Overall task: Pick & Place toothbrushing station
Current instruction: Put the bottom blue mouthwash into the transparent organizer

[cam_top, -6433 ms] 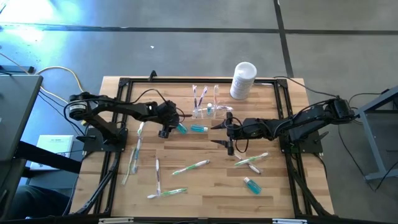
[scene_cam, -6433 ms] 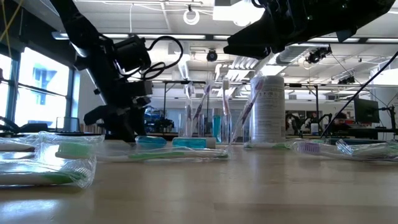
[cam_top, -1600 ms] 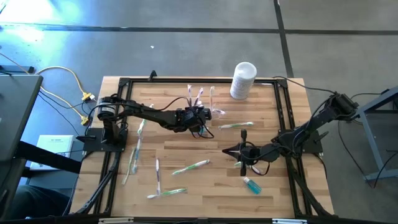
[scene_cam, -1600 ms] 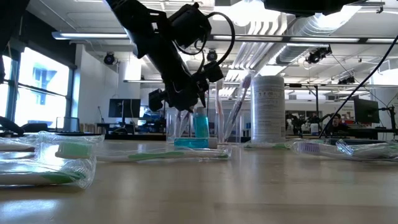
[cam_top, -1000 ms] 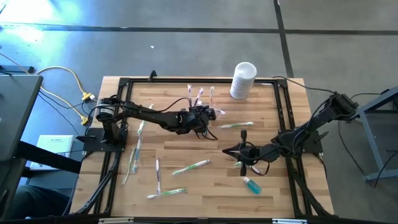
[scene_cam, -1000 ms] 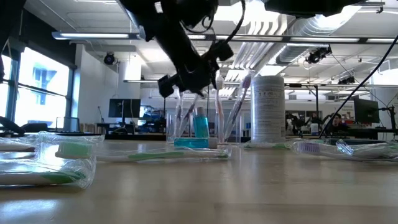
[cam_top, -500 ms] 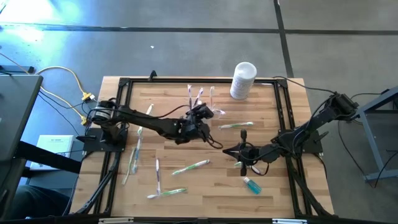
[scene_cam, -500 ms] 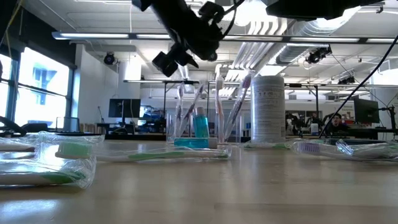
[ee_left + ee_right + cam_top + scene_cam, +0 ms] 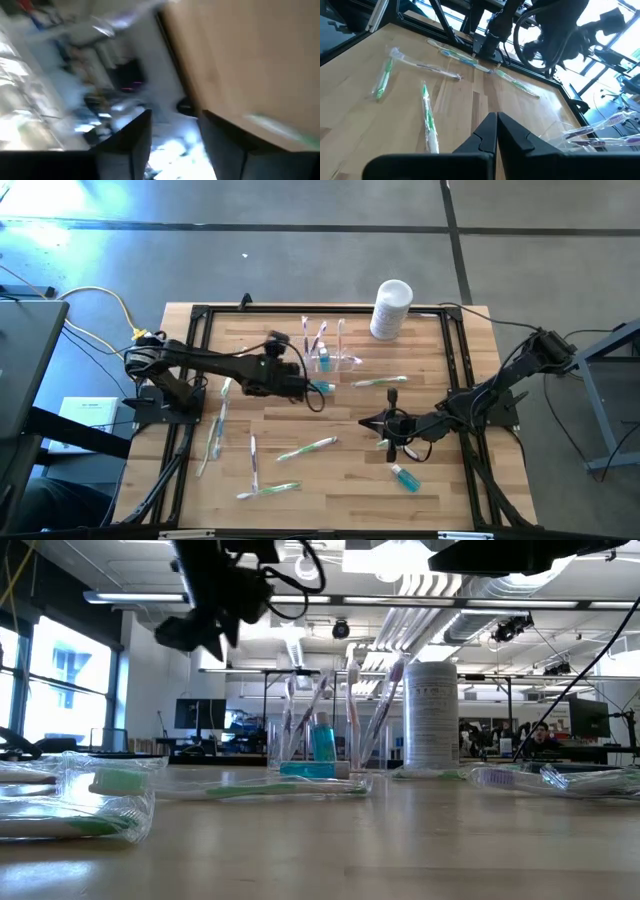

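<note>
The toothbrushing station (image 9: 327,357) is a clear holder standing on its base at the table's far middle. Several toothbrushes and a blue bottle stand upright in it, as the low view (image 9: 322,738) also shows. My left gripper (image 9: 287,377) hangs open and empty above the table, to the left of the station; the low view shows it high up (image 9: 200,628). My right gripper (image 9: 366,423) is shut and empty, high over the table right of the middle, with its fingers closed in the right wrist view (image 9: 496,131).
A white cylindrical container (image 9: 391,309) stands at the far right edge. Wrapped toothbrushes lie scattered on the table (image 9: 306,448), (image 9: 253,462), (image 9: 380,382), (image 9: 213,435). One teal bottle (image 9: 320,387) lies near the station and another (image 9: 404,477) at the near right. A black frame (image 9: 196,320) runs along the table's edges.
My left gripper has risen from the station, now clear of it. The station has stayed standing in place with its toothbrushes and blue bottle. My right arm has moved a little.
</note>
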Controlling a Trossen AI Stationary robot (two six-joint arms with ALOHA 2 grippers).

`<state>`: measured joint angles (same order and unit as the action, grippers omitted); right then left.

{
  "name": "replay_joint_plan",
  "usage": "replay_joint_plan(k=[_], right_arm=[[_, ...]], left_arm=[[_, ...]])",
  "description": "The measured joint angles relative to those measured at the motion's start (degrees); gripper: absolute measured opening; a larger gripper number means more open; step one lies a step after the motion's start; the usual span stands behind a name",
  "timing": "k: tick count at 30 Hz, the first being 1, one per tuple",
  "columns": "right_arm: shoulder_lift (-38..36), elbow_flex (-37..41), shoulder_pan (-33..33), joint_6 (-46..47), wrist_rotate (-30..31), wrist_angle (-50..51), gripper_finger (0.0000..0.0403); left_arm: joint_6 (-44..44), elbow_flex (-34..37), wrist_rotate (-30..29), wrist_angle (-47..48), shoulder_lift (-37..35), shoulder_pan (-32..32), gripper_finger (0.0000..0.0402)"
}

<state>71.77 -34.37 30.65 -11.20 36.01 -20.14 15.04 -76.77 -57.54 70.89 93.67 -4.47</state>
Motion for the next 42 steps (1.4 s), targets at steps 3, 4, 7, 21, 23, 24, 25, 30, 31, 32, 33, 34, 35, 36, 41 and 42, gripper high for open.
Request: replay_joint_plan(k=[3, 4, 7, 21, 23, 24, 25, 30, 31, 32, 33, 34, 35, 36, 41, 42], right_arm=[[0.0, 0.0, 0.0, 0.0, 0.06, 0.19, 0.0004], [0.0, 0.0, 0.0, 0.13, 0.06, 0.29, 0.0004], [0.0, -0.01, 0.0, 2.02, 0.05, 1.3, 0.0004], [-1.56, -4.18, 1.99, 25.51, -8.65, 27.23, 0.0004], [-2.3, -8.77, 1.88, 32.16, -11.24, 36.76, 0.0004], [-2.38, -10.71, 1.82, 35.87, -11.96, 40.75, 0.0004], [-2.38, -12.73, 1.73, 39.7, -12.61, 44.3, 0.0004], [-2.38, -20.16, 1.4, 47.3, -19.03, 51.75, 0.0004], [-2.37, -20.88, 1.04, 47.75, -20.24, 52.07, 0.0004], [-2.34, -21.42, 0.53, 48.78, -21.36, 52.29, 0.0004], [-2.34, -21.71, -0.13, 50.39, -22.76, 52.55, 0.0004], [-2.34, -21.85, -0.88, 52.45, -24.37, 52.91, 0.0004], [-2.34, -21.88, -1.56, 54.75, -26.18, 53.31, 0.0004], [-2.34, -21.88, -2.19, 57.32, -27.67, 54.07, 0.0004], [-0.49, -21.86, -4.28, 70.1, -33.75, 59.24, 0.0004], [-0.01, -21.82, -4.49, 71.97, -34.51, 59.71, 0.0004]], left_arm=[[-9.08, 0.95, 12.13, 3.03, -1.54, -0.02, 0.0161], [-10.05, 1.74, 16.03, 2.68, -2.02, -0.02, 0.0161], [-10.41, 5.0, 26.94, 1.96, -3.03, -0.03, 0.0161], [-7.54, 25.19, 34.88, -14.59, -3.0, -0.02, 0.0161], [-7.33, 27.21, 35.39, -16.83, -3.0, -0.02, 0.0161], [-7.41, 28.03, 35.51, -17.83, -3.0, -0.02, 0.0161], [-7.75, 28.69, 35.65, -18.39, -3.0, -0.02, 0.0161], [-7.79, 30.23, 38.4, -21.53, -3.04, -0.02, 0.0161], [-7.77, 30.32, 38.56, -21.87, -3.08, -0.02, 0.0161], [-7.77, 30.32, 38.64, -21.98, -3.09, 0.0, 0.0161], [-7.77, 30.34, 38.56, -22.06, -3.09, -0.02, 0.0161], [-7.77, 30.34, 38.54, -22.12, -3.09, -0.02, 0.0161], [-7.77, 30.36, 38.53, -22.18, -3.09, -0.01, 0.0161], [-7.77, 30.36, 38.53, -22.23, -3.09, 0.0, 0.0161], [-7.77, 30.36, 38.53, -22.73, -3.09, -0.02, 0.0161], [-7.7, 30.36, 38.53, -22.77, -3.09, -0.02, 0.0161]])
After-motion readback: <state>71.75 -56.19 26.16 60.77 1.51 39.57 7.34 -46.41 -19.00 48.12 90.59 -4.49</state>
